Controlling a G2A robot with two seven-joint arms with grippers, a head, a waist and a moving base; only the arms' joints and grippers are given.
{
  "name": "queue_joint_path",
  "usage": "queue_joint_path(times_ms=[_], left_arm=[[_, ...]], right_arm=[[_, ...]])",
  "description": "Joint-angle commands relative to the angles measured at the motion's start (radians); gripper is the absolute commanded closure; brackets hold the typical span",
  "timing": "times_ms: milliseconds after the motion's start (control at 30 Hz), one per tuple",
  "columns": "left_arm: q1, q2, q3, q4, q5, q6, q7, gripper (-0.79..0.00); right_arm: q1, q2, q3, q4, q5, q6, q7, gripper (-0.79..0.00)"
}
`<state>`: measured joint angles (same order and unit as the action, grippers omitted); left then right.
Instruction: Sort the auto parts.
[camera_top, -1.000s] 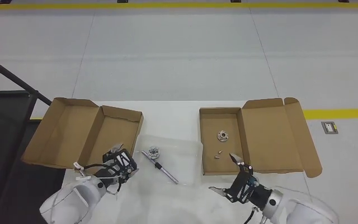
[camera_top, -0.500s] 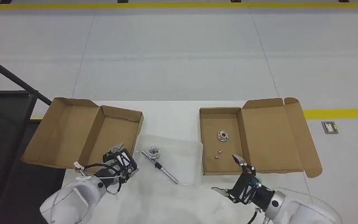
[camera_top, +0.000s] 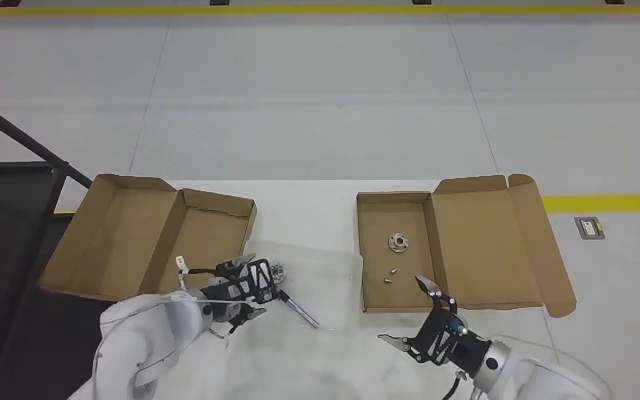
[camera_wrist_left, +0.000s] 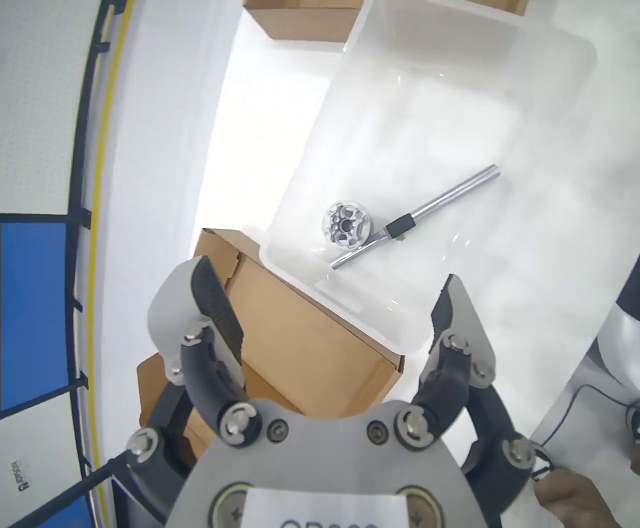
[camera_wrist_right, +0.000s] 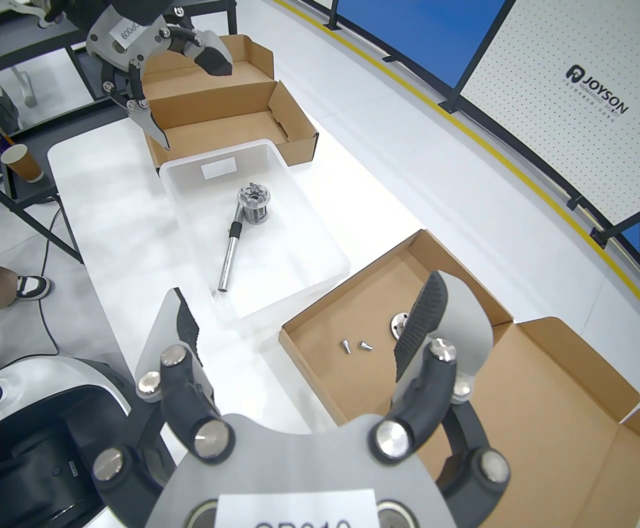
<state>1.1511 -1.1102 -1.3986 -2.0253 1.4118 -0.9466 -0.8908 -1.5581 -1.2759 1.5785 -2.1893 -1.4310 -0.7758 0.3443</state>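
Note:
A clear plastic tray (camera_top: 325, 262) (camera_wrist_left: 450, 80) (camera_wrist_right: 305, 235) lies between two open cardboard boxes. In it rest a toothed metal hub (camera_top: 272, 270) (camera_wrist_left: 346, 231) (camera_wrist_right: 254, 201) and a slim steel rod (camera_top: 300, 310) (camera_wrist_left: 440, 200) (camera_wrist_right: 230, 255), touching each other. My left gripper (camera_top: 258, 285) (camera_wrist_left: 325, 295) (camera_wrist_right: 192, 105) hangs open at the tray's left end, near the hub, holding nothing. My right gripper (camera_top: 400, 310) (camera_wrist_right: 305, 300) is open and empty at the table's front, just before the right box (camera_top: 372, 215) (camera_wrist_right: 320, 360).
The right box holds a round flange (camera_top: 398, 241) (camera_wrist_right: 397, 320) and two small screws (camera_top: 391, 275) (camera_wrist_right: 354, 345). The left box (camera_top: 200, 235) (camera_wrist_left: 310, 350) (camera_wrist_right: 210, 115) has a bare floor. A paper cup (camera_wrist_right: 21, 162) stands off the table's left end.
My left gripper has swung right, from in front of the left box to the tray's left end. The right gripper drew back slightly, then held still. Parts have not moved.

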Motion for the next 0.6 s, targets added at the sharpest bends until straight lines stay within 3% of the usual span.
queue_joint_path(times_ms=[0,200,467,567], left_arm=[[-0.050,0.010,0.076,0.051,-0.030,0.039,-0.021,-0.785],[-0.229,0.044,0.265,0.215,-0.238,0.193,-0.176,-0.785],[-0.226,0.044,0.266,0.219,-0.235,0.198,-0.172,-0.785],[-0.218,0.042,0.278,0.269,-0.196,0.249,-0.128,-0.785]], right_arm=[[0.000,0.000,0.000,0.000,0.000,0.000,0.000,-0.785],[0.000,0.000,0.000,0.000,0.000,0.000,0.000,-0.785],[0.000,0.000,0.000,0.000,0.000,0.000,0.000,-0.785],[0.000,0.000,0.000,0.000,0.000,0.000,0.000,-0.785]])
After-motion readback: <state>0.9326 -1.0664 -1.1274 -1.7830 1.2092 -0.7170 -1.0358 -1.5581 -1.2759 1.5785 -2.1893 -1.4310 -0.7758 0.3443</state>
